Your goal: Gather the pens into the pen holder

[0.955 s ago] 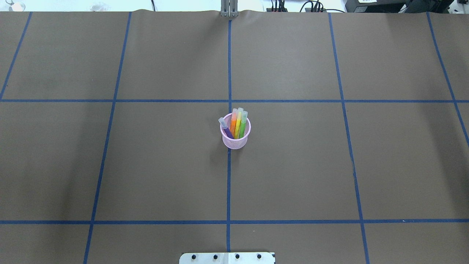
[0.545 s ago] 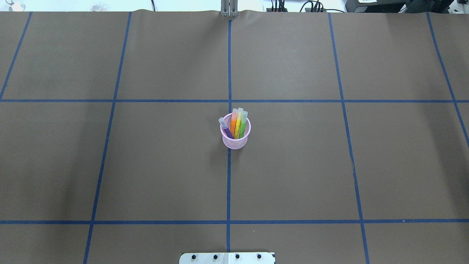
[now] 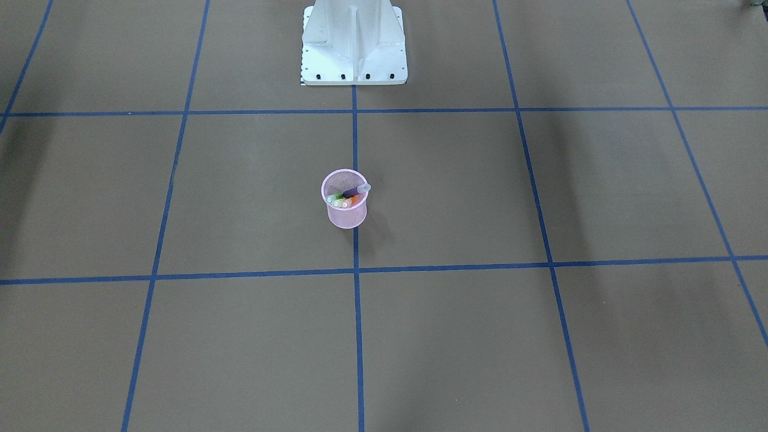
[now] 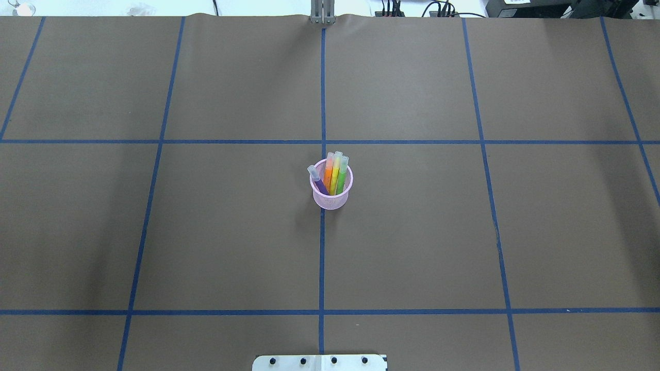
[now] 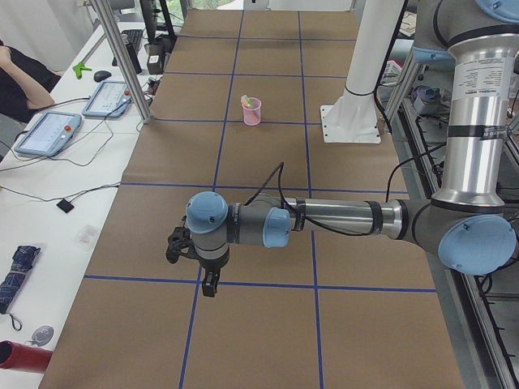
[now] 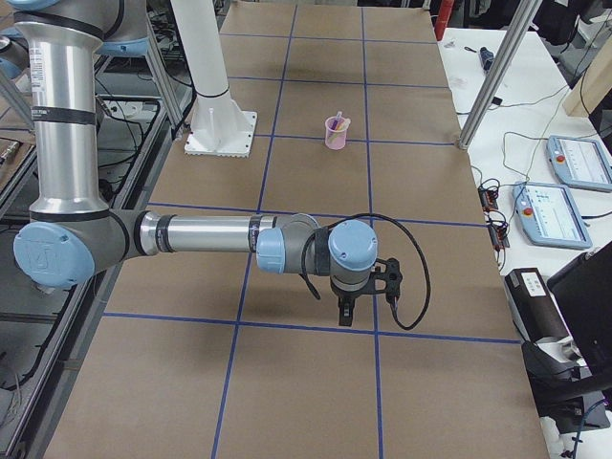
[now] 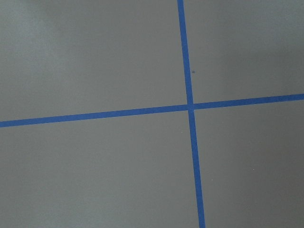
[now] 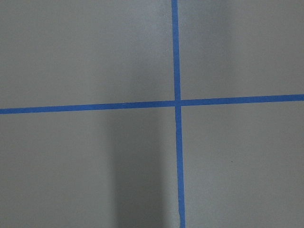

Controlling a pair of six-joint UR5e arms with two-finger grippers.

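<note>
The pink mesh pen holder (image 4: pixel 331 198) stands upright at the table's middle, on a blue tape line. In it stand the purple pen (image 4: pixel 318 181), the orange pen (image 4: pixel 328 175), a yellow one (image 4: pixel 335 178) and the green pen (image 4: pixel 342 178), cap ends up. The holder also shows in the front view (image 3: pixel 345 215) and both side views (image 5: pixel 253 113) (image 6: pixel 335 136). My left gripper (image 5: pixel 209 285) and right gripper (image 6: pixel 344 314) point down over the table ends, far from the holder. I cannot tell if they are open or shut. Both wrist views show only paper and tape.
Brown paper with a blue tape grid (image 4: pixel 322 312) covers the table. The white robot base (image 3: pixel 354 48) stands at the near edge's middle. Side benches hold tablets (image 5: pixel 49 130) (image 6: pixel 579 161) and cables. A person (image 5: pixel 18 77) sits by the left bench.
</note>
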